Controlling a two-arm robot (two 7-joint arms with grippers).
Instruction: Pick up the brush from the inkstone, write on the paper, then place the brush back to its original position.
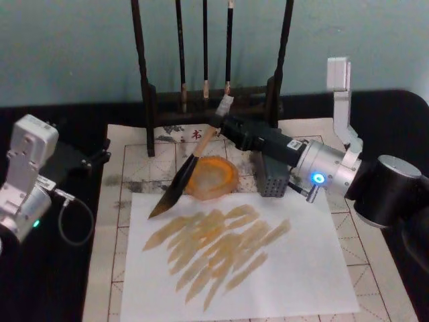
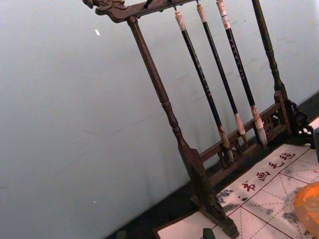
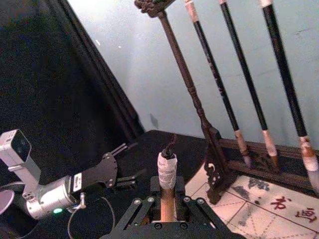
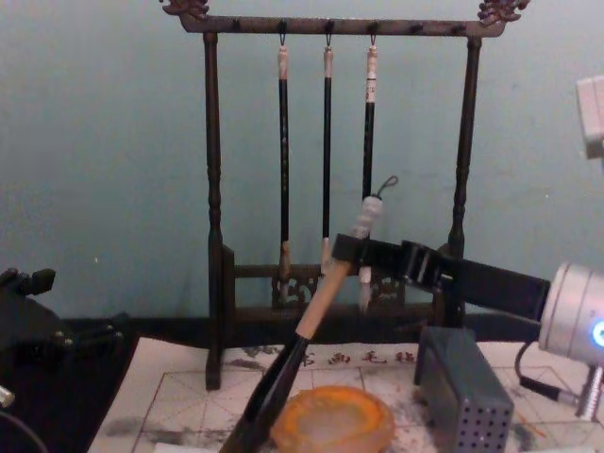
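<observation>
On a black table (image 1: 67, 295) before a teal wall (image 1: 67, 47), the right gripper (image 1: 224, 127) pinches the tilted brush (image 1: 194, 157) just beside the inkstone (image 1: 213, 178) on the red-gridded paper (image 1: 137, 168), its red printed characters legible; the left gripper (image 1: 100, 155) sits left.

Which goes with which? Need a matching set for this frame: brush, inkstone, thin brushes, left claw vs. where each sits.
Things:
1. brush
2. inkstone
3. three thin brushes
4. left claw

Places:
A. hanging from the rack
B. over the dark table, off the mat's left edge
C. on the mat, orange, beside the grey block
D. tilted, clamped near its top by the right claw

Pairs: 1-D, 2-C, 3-A, 4-B.
</observation>
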